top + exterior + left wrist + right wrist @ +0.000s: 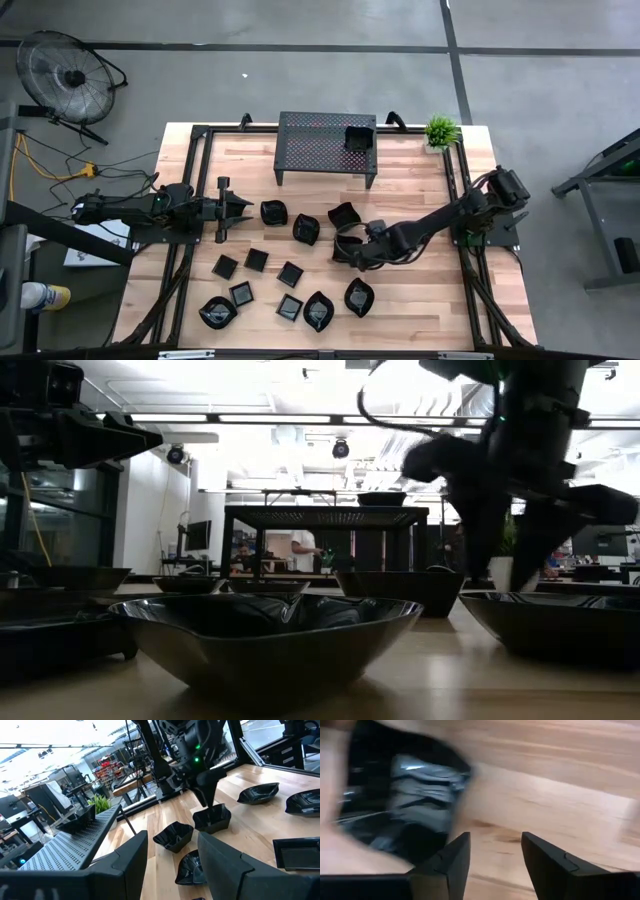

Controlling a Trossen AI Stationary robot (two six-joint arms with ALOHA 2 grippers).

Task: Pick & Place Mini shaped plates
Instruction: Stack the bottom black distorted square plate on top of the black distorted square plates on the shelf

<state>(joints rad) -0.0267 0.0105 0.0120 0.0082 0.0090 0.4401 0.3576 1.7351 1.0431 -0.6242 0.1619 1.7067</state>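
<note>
1. Plates (290,273) sit scattered over the table (430,300), one already on the rack (325,140).
2. They look glossy, stiff and light, probably slippery and chippable, so I'd pinch a raised rim.
3. Right gripper (347,255) hangs low mid-table, fingers apart, nothing between them, a plate just beside it.
4. Left gripper (238,208) waits at the left, fingers apart, empty.
</note>
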